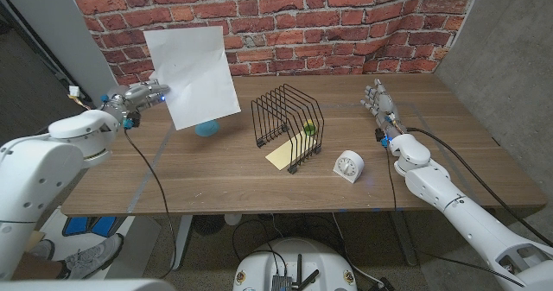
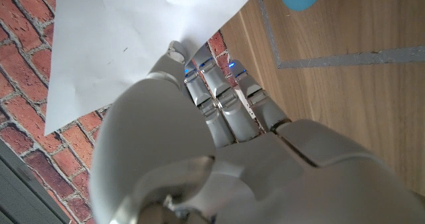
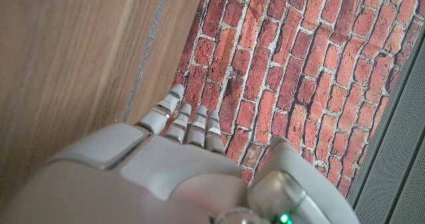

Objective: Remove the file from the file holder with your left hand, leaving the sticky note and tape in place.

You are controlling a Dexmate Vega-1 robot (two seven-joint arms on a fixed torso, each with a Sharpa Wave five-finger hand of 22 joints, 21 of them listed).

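Left hand [image 1: 138, 97] pinching white sheet [image 1: 192, 75] by its edge, aloft over counter's [image 1: 216, 174] left side, well apart from wire rack [image 1: 288, 127]. Right hand [image 1: 380, 101] empty, fingers straight, near right edge. Yellow note [image 1: 283, 157] under rack; timer [image 1: 349, 166] beside.

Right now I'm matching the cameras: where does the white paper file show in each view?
Head view: white paper file held up by the left hand, left of the black wire file holder.
Left wrist view: file above the hand.
Right wrist view: not in it.
Shared landmark: red brick wall.
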